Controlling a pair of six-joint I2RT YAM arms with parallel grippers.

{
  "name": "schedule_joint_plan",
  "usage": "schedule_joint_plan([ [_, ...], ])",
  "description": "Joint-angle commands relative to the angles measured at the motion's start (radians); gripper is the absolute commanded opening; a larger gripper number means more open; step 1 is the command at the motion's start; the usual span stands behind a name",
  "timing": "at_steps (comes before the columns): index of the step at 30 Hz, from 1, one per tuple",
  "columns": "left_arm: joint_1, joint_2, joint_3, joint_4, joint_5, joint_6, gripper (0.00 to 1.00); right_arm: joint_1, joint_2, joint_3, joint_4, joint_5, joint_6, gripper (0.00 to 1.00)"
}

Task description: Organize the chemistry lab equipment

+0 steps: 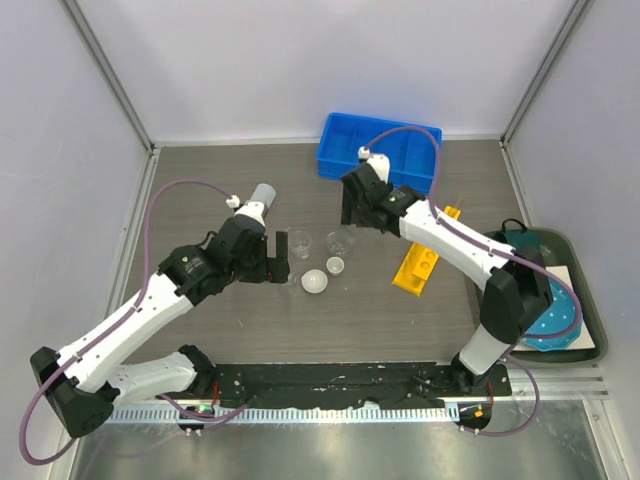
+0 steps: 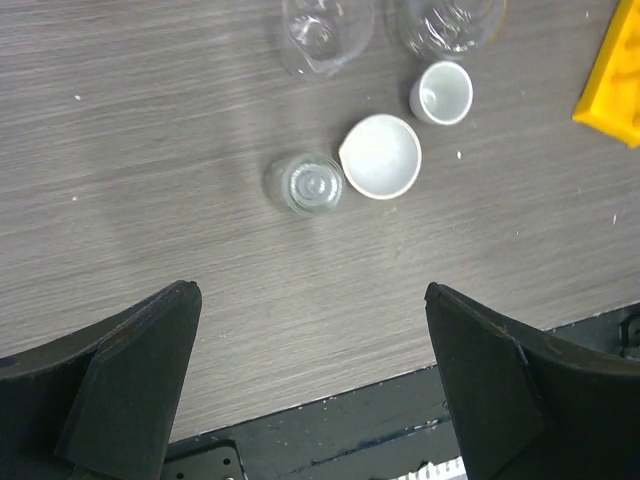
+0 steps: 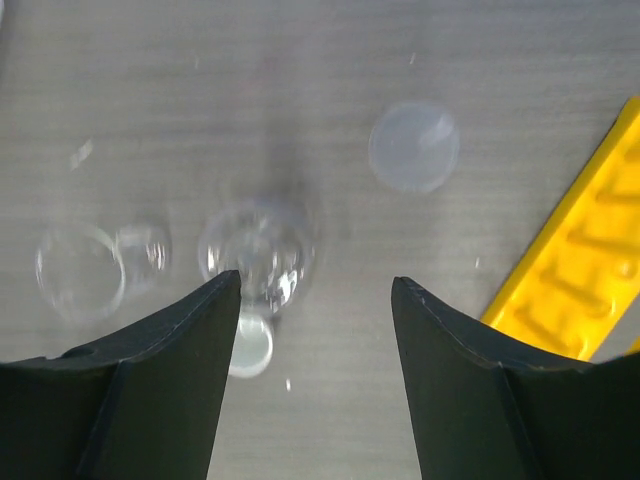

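Here, left fingers (image 2: 130,390) spread wide near glass beaker (image 2: 305,185) and white dish (image 2: 380,157)

light: bright, even, overhead | shadows: soft | right wrist: blurred, beaker (image 3: 262,235) smeared | top: sharp

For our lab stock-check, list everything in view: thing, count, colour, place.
glass vessels: 3, clear, mid-table
dishes: 2, white, beside the vessels
tube rack: 1, yellow, right of dishes
disc: 1, translucent, near the rack
bin: 1, blue, far edge
tray: 1, dark, right edge
plate: 1, blue, in tray
mug: 1, teal, in tray
left gripper: 1, black, open over table
right gripper: 1, black, open over vessels
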State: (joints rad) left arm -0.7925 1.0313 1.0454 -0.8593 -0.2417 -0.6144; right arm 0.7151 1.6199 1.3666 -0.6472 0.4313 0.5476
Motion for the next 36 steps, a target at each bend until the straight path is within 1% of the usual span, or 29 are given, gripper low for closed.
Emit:
schedule_joint_plan([
  [1, 0.090, 0.003, 0.056, -0.020, 0.051, 0.045, 1.00, -0.075, 0.072, 0.156, 0.092, -0.029, -0.001, 0.68],
  [2, 0.101, 0.004, 0.056, -0.020, 0.068, 0.048, 1.00, -0.094, 0.092, 0.208, 0.090, -0.026, -0.005, 0.68],
  [7, 0.145, -0.011, 0.010, 0.000, 0.100, 0.032, 1.00, -0.137, 0.222, 0.356, 0.099, 0.033, -0.012, 0.70],
  [14, 0.151, -0.027, -0.039, 0.023, 0.146, 0.001, 1.00, -0.204, 0.454, 0.642, 0.089, 0.089, -0.021, 0.70],
  [17, 0.151, -0.045, -0.056, 0.029, 0.165, -0.014, 1.00, -0.224, 0.540, 0.718, 0.104, 0.130, -0.029, 0.70],
  [22, 0.151, -0.082, -0.056, 0.008, 0.160, -0.022, 1.00, -0.267, 0.633, 0.802, 0.159, 0.141, -0.046, 0.69],
  [27, 0.151, -0.091, -0.039, -0.003, 0.173, -0.022, 1.00, -0.316, 0.690, 0.810, 0.245, 0.139, -0.055, 0.69],
  [33, 0.151, -0.070, -0.021, -0.017, 0.162, -0.007, 1.00, -0.356, 0.742, 0.858, 0.258, 0.146, -0.080, 0.69],
  [36, 0.151, -0.060, -0.010, -0.012, 0.162, -0.005, 1.00, -0.376, 0.770, 0.893, 0.242, 0.115, -0.077, 0.68],
])
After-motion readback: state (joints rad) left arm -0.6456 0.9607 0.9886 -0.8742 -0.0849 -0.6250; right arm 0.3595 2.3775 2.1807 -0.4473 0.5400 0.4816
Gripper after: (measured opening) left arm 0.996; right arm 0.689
